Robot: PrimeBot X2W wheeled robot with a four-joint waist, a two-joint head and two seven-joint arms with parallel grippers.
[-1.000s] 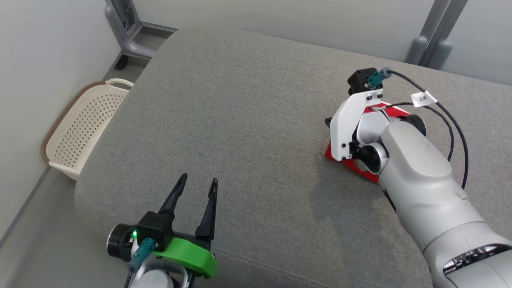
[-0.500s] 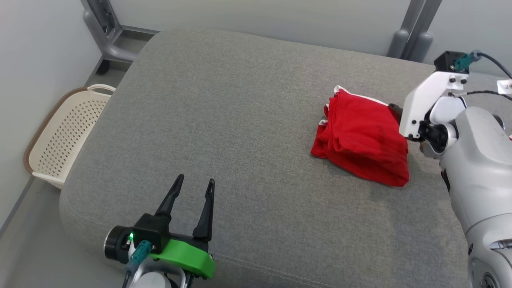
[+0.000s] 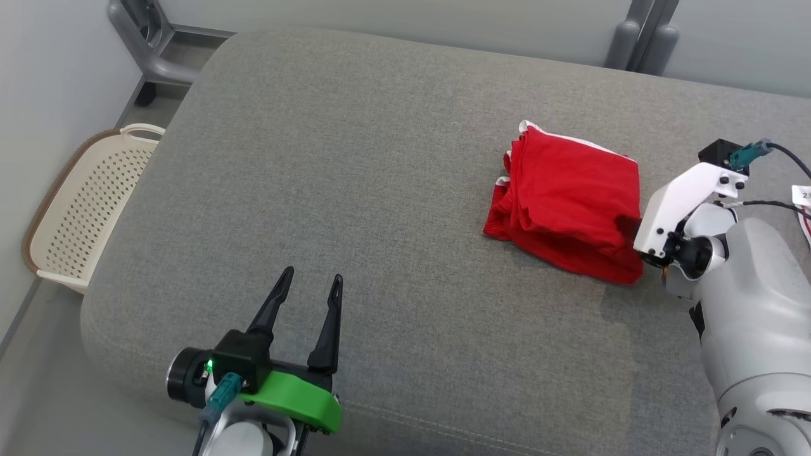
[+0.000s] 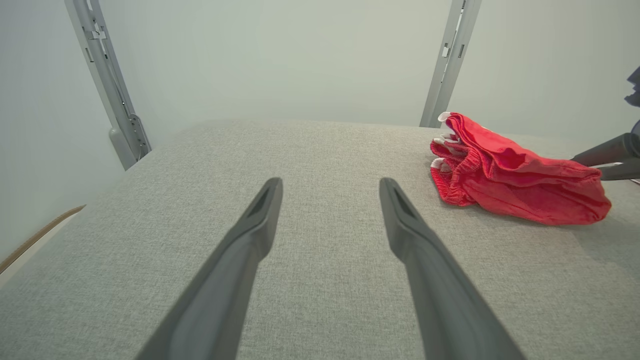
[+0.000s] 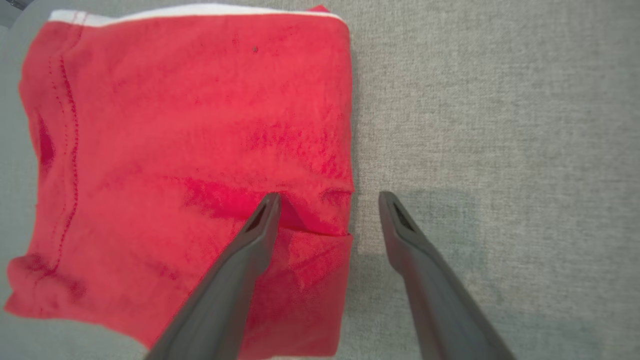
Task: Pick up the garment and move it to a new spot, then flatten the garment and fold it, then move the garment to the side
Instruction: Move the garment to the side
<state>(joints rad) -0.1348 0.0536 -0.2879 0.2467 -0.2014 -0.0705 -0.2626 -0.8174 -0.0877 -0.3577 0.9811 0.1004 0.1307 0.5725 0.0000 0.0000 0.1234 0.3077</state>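
Note:
The garment (image 3: 564,202) is red with a white trim, folded into a rough square on the right half of the grey cushion (image 3: 380,158). My right gripper (image 3: 628,227) is open at its near right corner. In the right wrist view the right gripper (image 5: 328,196) straddles the edge of the garment (image 5: 175,150), one finger over the cloth and the other over bare cushion, gripping nothing. My left gripper (image 3: 312,275) stands open over the cushion's front left, far from the garment. In the left wrist view the left gripper (image 4: 330,182) is empty, with the garment (image 4: 515,180) off to the right.
A cream perforated basket (image 3: 82,209) sits on the floor left of the cushion. Grey metal frame legs (image 3: 146,44) (image 3: 640,38) stand behind the cushion against the wall. A black cable with a white tag (image 3: 801,193) trails from my right wrist.
My right gripper opened, let go of the garment and drew back to its near right corner, leaving the garment uncovered. The head camera shifted. My left gripper stayed put.

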